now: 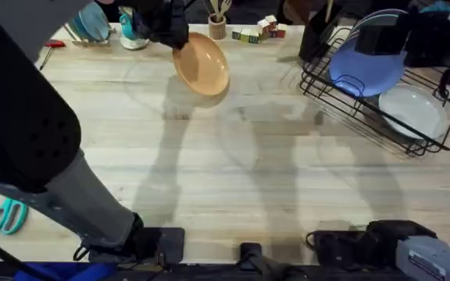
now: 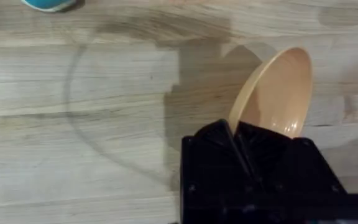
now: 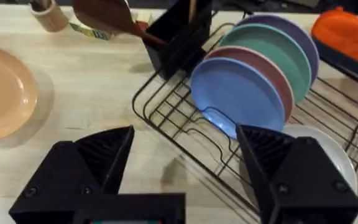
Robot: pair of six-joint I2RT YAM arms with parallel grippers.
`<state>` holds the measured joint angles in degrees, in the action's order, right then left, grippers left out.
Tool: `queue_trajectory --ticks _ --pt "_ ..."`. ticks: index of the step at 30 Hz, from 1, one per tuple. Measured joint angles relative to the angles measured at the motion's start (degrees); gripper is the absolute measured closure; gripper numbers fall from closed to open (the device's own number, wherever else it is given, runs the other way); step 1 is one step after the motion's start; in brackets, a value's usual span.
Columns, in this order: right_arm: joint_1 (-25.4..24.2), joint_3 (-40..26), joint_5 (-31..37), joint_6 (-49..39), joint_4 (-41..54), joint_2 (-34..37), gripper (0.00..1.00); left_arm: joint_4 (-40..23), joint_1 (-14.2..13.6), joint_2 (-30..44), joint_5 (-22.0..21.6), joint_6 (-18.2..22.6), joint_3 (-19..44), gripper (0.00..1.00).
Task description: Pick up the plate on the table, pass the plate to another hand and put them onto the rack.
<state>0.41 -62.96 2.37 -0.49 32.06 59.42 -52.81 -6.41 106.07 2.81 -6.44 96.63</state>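
Peach plate (image 1: 202, 65): 1, clamped by left gripper (image 2: 236, 134) | right gripper (image 3: 185, 155): wide, empty

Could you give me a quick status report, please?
Left claw shut on the plate, lifted. Right claw open, near the rack. Path between looks clear.

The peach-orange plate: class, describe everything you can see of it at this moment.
The plate is round, shallow and plain peach-orange, with a smooth, slightly glossy surface and a raised rim. It is tilted, lifted off the table, over the far middle part, and its shadow falls on the wood. The left gripper is shut on its rim, black fingers on either side of the edge. Nothing else touches it.
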Motion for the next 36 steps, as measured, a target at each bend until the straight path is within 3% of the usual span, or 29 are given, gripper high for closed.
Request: queue_trajectory --ticks 13,19,27,36 --pt "7.22 0.00 0.00 0.00 -3.47 0.00 0.005 -1.47 -5.00 -3.37 -1.01 0.02 4.04 0.959" --pt "12.44 0.00 0.00 0.02 -5.67 0.00 0.006 -2.17 -5.07 -9.92 -1.31 0.00 4.69 0.960" --pt "17.35 0.00 -0.01 1.57 -5.98 0.00 0.006 -3.67 -5.07 -12.94 1.11 0.00 4.69 0.960" --pt "18.84 0.00 -0.02 3.58 -6.33 0.00 0.006 -5.06 -5.07 -17.58 5.45 0.00 4.69 0.960"
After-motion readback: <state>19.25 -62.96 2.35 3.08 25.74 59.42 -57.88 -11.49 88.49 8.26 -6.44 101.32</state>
